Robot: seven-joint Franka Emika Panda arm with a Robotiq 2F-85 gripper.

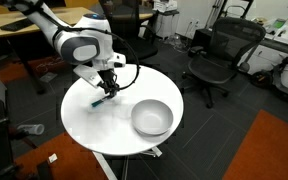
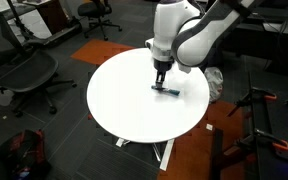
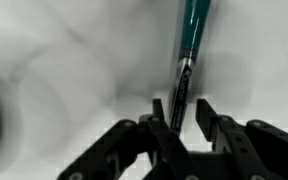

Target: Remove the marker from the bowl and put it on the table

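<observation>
We see the thin teal-blue marker lying flat on the round white table, well apart from the shallow grey-white bowl, which sits upright.

Marker: teal barrel, darker near-black end with pale markings; reads teal-blue in both exterior views. Table: plain white top, white pedestal. Bowl: light grey-white, no pattern. Gripper: black fingers. Arm: white shell, black joints. Office chairs: black mesh. Floor: dark grey carpet, orange-red patch. Desk: tan wood.
</observation>
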